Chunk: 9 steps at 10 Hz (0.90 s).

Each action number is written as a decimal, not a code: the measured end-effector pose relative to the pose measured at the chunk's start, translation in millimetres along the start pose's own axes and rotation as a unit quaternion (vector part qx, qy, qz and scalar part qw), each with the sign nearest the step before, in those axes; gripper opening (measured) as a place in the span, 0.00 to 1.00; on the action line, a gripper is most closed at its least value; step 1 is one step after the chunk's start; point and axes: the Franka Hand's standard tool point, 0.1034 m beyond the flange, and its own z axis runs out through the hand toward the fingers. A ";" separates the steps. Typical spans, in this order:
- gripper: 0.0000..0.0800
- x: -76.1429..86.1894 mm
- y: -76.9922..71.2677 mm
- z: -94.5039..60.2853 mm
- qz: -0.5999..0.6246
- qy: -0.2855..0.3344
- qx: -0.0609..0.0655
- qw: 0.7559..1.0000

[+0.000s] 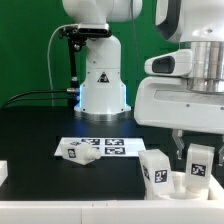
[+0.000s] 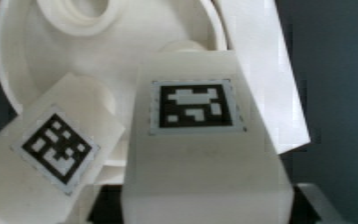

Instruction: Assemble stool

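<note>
At the exterior view's right, the round white stool seat (image 1: 172,186) lies on the black table. Two chunky white tagged legs stand on it. My gripper (image 1: 198,152) comes down from above and is shut on the right leg (image 1: 200,166). The other leg (image 1: 155,168) stands just to its left, apart from my fingers. In the wrist view the held leg (image 2: 197,120) fills the middle, with a dark finger (image 2: 108,204) pressed against each side of it at my gripper (image 2: 202,208). The neighbouring leg (image 2: 55,145) leans beside it, and the seat (image 2: 87,30) curves behind.
A third white leg (image 1: 78,152) lies on its side on the marker board (image 1: 110,147) in the middle of the table. Another white part (image 1: 3,172) shows at the left edge. The arm's white base (image 1: 102,85) stands behind, before a green backdrop.
</note>
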 end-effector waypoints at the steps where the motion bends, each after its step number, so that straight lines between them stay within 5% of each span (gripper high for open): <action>1: 0.41 0.8 3.8 0.8 0.060 -0.005 0.008 0.998; 4: 0.41 1.8 15.2 1.5 0.253 -0.020 0.021 0.967; 9: 0.42 0.0 21.1 2.0 0.410 -0.033 0.010 0.912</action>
